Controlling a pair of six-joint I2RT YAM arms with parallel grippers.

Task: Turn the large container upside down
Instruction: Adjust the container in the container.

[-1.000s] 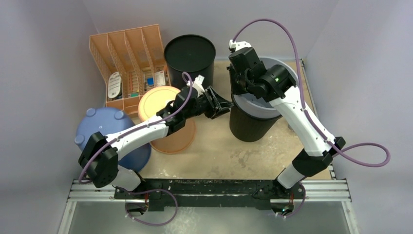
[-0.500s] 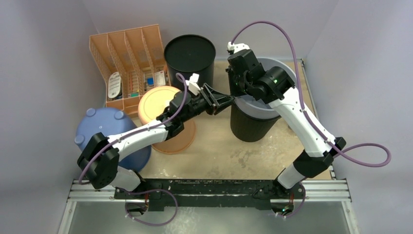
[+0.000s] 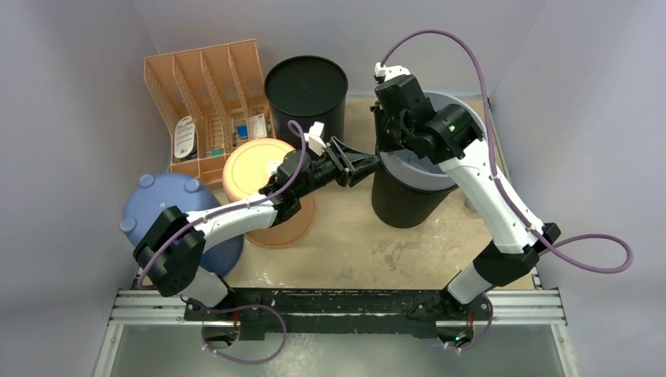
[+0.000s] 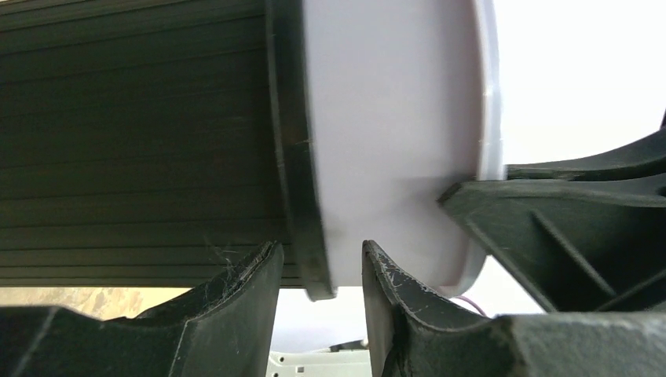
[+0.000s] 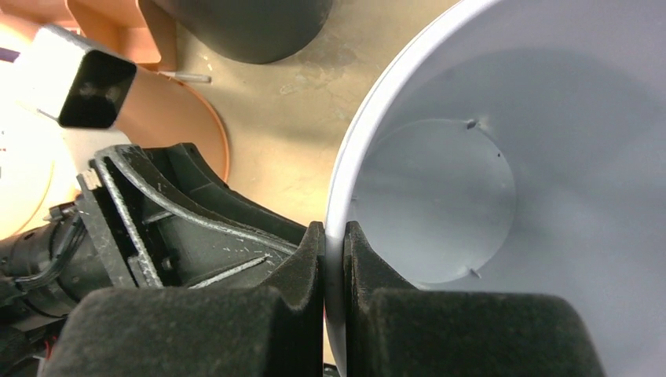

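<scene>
The large container stands upright right of centre: a pale grey tub (image 3: 430, 174) seated in a black ribbed outer bin (image 3: 404, 206). My right gripper (image 3: 386, 149) comes down from above and is shut on the grey tub's thin rim (image 5: 338, 196), one finger inside and one outside (image 5: 335, 236). My left gripper (image 3: 371, 166) reaches in from the left and is open. In the left wrist view its fingers straddle the black bin's rim (image 4: 302, 196) with a gap on each side (image 4: 318, 267). The grey wall (image 4: 393, 118) and the right gripper's finger (image 4: 565, 228) show just beyond.
A second black bin (image 3: 306, 86) stands at the back centre, an orange slotted organizer (image 3: 204, 90) at the back left. An upturned orange container (image 3: 250, 166) lies under my left forearm, an upturned blue one (image 3: 161, 206) at the near left. The walls are close on the right.
My left gripper has barely moved, and its fingers straddle the container's rim. The right arm, still gripping the grey rim, has shifted slightly right.
</scene>
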